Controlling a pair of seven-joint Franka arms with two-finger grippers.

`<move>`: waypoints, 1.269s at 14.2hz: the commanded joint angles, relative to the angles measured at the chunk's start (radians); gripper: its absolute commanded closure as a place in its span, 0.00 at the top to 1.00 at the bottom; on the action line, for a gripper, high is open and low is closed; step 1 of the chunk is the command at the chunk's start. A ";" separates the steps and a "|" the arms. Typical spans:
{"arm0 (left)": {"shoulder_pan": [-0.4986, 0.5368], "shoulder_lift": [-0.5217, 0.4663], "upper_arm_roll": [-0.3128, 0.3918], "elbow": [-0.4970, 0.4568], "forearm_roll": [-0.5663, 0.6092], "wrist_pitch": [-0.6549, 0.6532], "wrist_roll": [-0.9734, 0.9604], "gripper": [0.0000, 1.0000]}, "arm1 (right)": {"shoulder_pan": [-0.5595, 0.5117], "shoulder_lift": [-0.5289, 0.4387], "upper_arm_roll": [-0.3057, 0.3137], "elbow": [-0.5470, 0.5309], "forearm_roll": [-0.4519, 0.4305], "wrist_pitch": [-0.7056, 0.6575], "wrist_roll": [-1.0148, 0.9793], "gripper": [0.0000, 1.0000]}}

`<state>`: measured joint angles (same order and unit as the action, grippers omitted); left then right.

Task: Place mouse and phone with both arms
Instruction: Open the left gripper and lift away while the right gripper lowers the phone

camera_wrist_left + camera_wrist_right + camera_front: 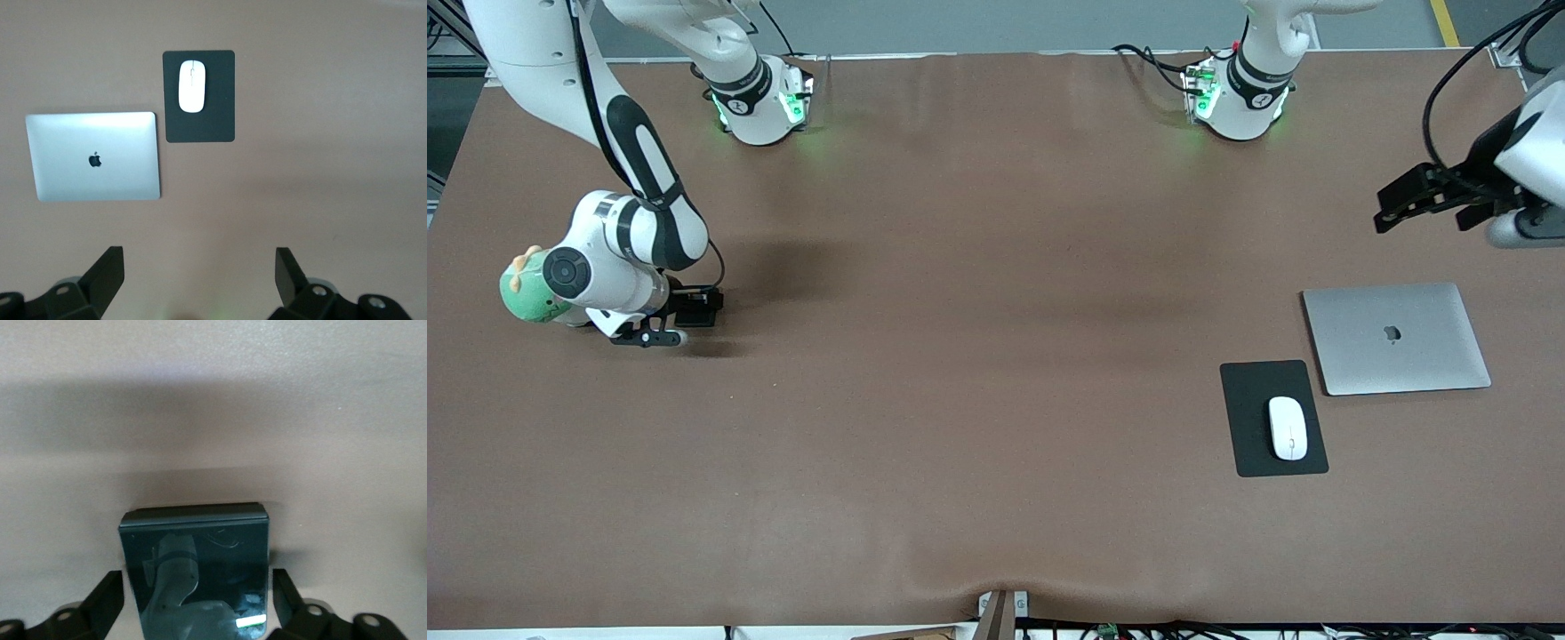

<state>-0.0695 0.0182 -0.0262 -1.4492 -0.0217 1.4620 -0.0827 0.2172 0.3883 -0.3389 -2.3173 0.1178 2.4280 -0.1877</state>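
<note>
Both phone [197,570] edges clear the right gripper [197,603] fingers.

Left end effector [1423,206] hangs raised, fingers spread; right end effector [665,325] sits low, fingers parted.

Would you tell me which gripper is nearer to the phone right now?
Right. The right gripper is open and straddles the phone low at the table. The left gripper hangs open over the left arm's end, above the laptop.
</note>
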 commanded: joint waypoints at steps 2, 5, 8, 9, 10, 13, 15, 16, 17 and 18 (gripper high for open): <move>-0.004 -0.034 0.014 -0.026 0.054 -0.020 0.124 1.00 | -0.005 -0.023 0.003 0.122 0.019 -0.169 -0.010 1.00; 0.000 -0.041 -0.015 -0.057 0.085 -0.020 0.132 1.00 | -0.009 -0.023 -0.002 0.336 0.017 -0.428 -0.010 1.00; -0.003 -0.040 -0.021 -0.060 0.083 -0.043 0.149 1.00 | -0.015 -0.022 -0.005 0.533 0.014 -0.613 -0.013 1.00; -0.004 -0.040 -0.023 -0.059 0.083 -0.063 0.150 1.00 | -0.015 -0.022 -0.003 0.595 0.008 -0.662 -0.013 1.00; -0.001 -0.041 -0.021 -0.056 0.082 -0.074 0.159 1.00 | -0.015 -0.020 -0.003 0.658 0.006 -0.702 -0.013 1.00; -0.003 -0.040 -0.021 -0.051 0.078 -0.077 0.153 1.00 | -0.012 -0.020 -0.003 0.816 0.005 -0.786 -0.010 1.00; 0.000 -0.037 -0.018 -0.042 0.062 -0.074 0.152 1.00 | -0.018 -0.013 -0.002 0.922 0.005 -0.878 -0.012 1.00; 0.000 -0.037 -0.017 -0.042 0.063 -0.074 0.152 1.00 | -0.025 -0.017 -0.002 0.952 0.008 -0.903 -0.012 1.00; 0.002 -0.035 -0.014 -0.040 0.056 -0.072 0.152 1.00 | -0.027 -0.020 0.000 0.978 0.010 -0.923 -0.012 1.00; 0.007 -0.029 -0.014 -0.039 0.036 -0.071 0.152 1.00 | -0.035 -0.020 0.000 1.016 0.011 -0.958 -0.012 1.00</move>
<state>-0.0695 -0.0034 -0.0437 -1.4931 0.0353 1.4011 0.0525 0.2126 0.3538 -0.3489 -1.3834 0.1207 1.5318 -0.1877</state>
